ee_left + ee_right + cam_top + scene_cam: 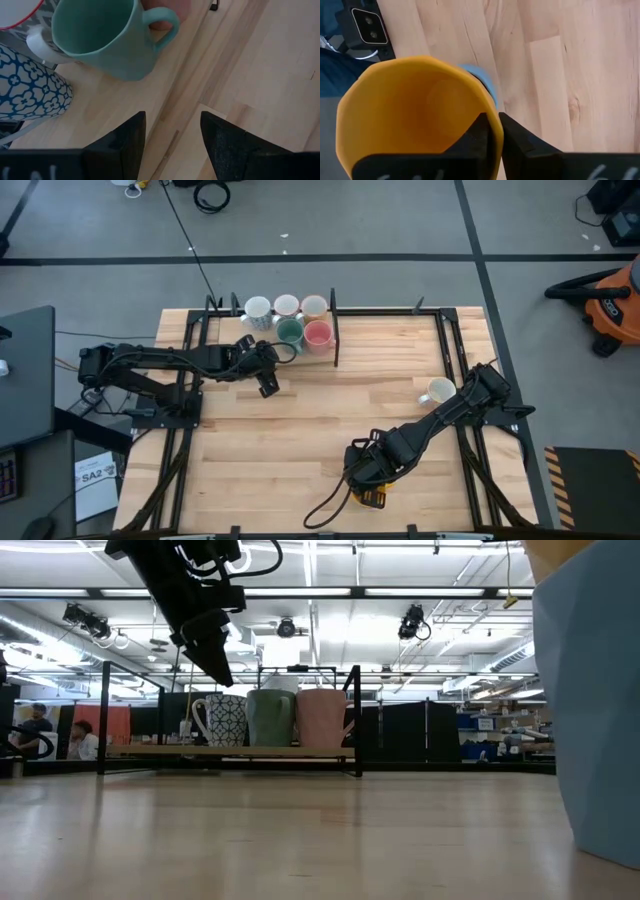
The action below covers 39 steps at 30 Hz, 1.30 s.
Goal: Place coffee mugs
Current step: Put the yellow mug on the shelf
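The right gripper (492, 131) has its jaws pinched tight on the rim of the orange mug (415, 115), at the table's (300, 430) near edge. The left gripper (172, 145) hangs with jaws half open, holding nothing, just beside the green mug (107, 35) in the cluster at the far edge.
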{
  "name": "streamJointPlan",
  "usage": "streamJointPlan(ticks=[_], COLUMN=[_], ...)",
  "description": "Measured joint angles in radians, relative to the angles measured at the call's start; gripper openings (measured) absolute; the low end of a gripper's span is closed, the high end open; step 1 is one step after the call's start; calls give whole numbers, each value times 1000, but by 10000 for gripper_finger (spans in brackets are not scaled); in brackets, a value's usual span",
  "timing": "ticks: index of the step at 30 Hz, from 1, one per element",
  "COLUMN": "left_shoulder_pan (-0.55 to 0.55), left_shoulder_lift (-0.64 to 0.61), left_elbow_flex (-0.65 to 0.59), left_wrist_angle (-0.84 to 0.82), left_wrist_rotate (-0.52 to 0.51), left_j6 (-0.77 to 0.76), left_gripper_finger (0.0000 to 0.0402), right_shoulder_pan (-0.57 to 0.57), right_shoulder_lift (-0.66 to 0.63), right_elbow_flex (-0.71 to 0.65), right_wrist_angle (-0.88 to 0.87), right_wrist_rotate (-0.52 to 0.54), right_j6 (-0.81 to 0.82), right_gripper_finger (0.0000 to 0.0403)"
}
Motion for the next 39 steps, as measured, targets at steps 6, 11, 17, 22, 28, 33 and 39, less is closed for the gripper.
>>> streamJointPlan(ticks=[6,11,17,22,28,33,39], left_shoulder_pan=[0,0,0,0,-5,-29,-73], left_shoulder_lift=[0,0,0,-3,-71,-181,-322], left_elbow_flex=[0,0,0,0,-1,-1,-1], left_wrist_angle=[2,3,3,1,-68,-198,-318], left_wrist_rotate=[0,0,0,0,0,-1,0], left_j6=[0,0,0,82,106,104,78], left_gripper_finger=[197,197,197,197,196,196,196], right_shoulder_pan=[-19,-45,-93,-160,-285,-400,-520], right_shoulder_lift=[-3,-4,-5,-8,-2,1,1], right_elbow_flex=[40,132,262,325,323,279,166], right_wrist_angle=[-33,-102,-192,-190,-155,-65,196], right_wrist_rotate=[-23,-23,-22,41,142,181,151], right_j6=[-15,-56,-117,-165,-225,-282,-345], right_gripper_finger=[34,34,34,34,35,35,35])
